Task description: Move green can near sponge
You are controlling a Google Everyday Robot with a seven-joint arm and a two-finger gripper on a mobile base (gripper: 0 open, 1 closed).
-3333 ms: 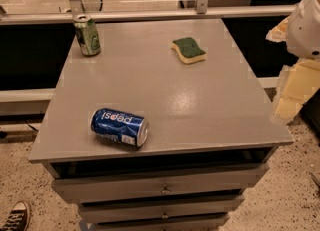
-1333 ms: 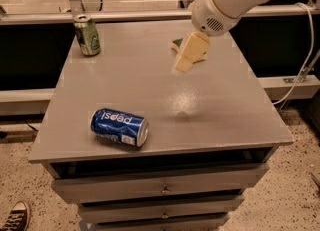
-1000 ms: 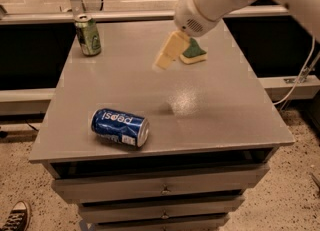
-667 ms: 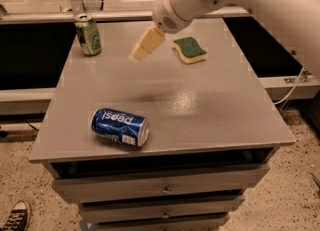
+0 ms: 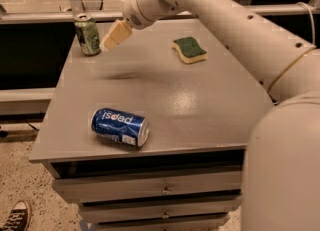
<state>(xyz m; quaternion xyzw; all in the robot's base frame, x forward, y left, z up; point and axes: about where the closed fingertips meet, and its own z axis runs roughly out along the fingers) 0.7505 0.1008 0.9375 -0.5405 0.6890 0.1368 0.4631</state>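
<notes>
The green can [image 5: 87,34] stands upright at the far left corner of the grey table [image 5: 200,110]. The sponge [image 5: 189,49], dark green on top with a pale yellow base, lies flat at the far right of the table. My gripper [image 5: 114,36], with pale yellow fingers, hangs above the table just to the right of the green can, close to it but apart from it. The white arm reaches in from the right, above the sponge.
A blue Pepsi can [image 5: 120,127] lies on its side near the table's front left edge. Drawers [image 5: 160,190] are under the tabletop. A shoe [image 5: 15,216] shows on the floor at the lower left. A rail runs behind the table.
My arm has swung in from the right, past the sponge, across the table to the left. The gripper now sits beside the green can. The cans and the sponge have not moved.
</notes>
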